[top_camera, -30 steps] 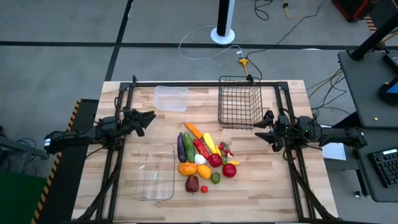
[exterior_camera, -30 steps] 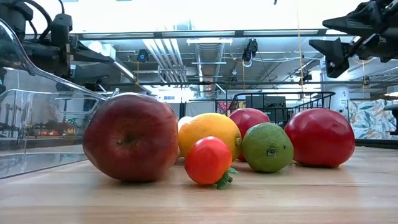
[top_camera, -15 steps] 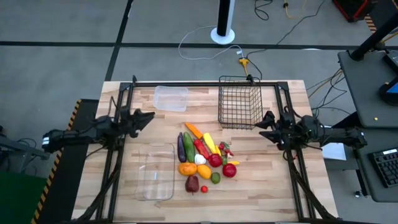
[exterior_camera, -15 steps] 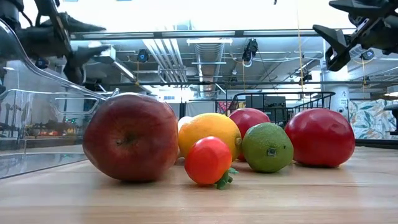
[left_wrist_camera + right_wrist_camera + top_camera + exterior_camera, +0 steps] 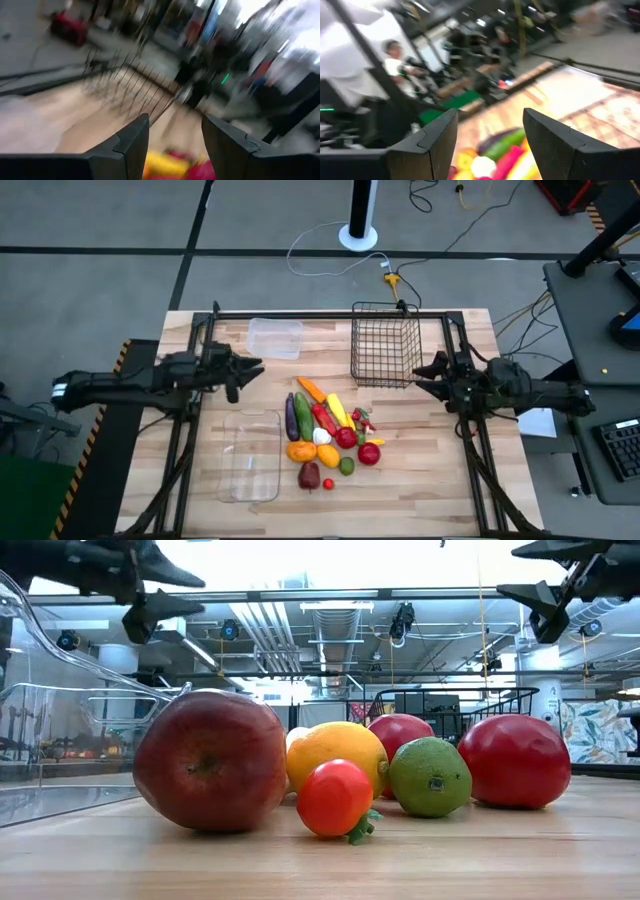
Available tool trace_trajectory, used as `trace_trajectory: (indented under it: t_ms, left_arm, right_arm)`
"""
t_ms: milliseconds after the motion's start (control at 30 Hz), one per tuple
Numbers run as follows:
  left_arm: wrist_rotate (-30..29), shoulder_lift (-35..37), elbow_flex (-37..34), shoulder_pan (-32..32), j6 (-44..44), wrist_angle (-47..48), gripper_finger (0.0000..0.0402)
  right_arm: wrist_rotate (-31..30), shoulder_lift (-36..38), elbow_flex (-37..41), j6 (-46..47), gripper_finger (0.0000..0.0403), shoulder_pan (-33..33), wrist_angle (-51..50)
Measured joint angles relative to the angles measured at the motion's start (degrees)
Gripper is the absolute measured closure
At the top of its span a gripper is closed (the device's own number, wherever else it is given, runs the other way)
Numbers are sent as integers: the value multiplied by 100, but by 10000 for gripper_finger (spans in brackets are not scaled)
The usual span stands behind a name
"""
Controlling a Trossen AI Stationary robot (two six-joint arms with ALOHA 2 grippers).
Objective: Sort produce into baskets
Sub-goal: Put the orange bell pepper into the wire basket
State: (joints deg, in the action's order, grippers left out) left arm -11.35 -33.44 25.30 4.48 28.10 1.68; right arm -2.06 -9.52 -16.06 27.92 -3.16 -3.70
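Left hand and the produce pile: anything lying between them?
No. In the high view, only bare table separates the open, empty left hand from the produce pile; the long clear tray sits nearer the front.

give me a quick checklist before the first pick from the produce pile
1. Left gripper open and empty: ok.
2. Right gripper open and empty: ok.
3. Produce pile untouched between the arms: ok.
4. Wire basket upright and empty: ok.
5. Tub and tray empty: ok.
6. A piece free to grab alone: ok, the small red tomato at the pile's front edge.
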Motion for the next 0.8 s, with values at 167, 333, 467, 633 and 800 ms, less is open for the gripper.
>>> trace_trajectory:
  t_ms: [167,333,467,633,800]
  left_arm:
    - [1,-1093,848,-120,-18,919,235]
    - [-1,-2065,1386,-242,513,1086,235]
    - [-2,-2782,1800,-408,420,1427,235]
    - [2,-3576,2327,-585,630,1712,235]
    - [-1,-4338,3078,-635,833,2359,235]
  right_arm:
    - [-548,-569,-758,73,186,0,-1162]
    - [-696,-1123,-1259,55,186,0,-1560]
    - [-692,-1492,-1522,-53,186,0,-1656]
    - [-691,-1803,-1705,-168,186,0,-1686]
    - [-693,-1920,-1743,-168,186,0,-1712]
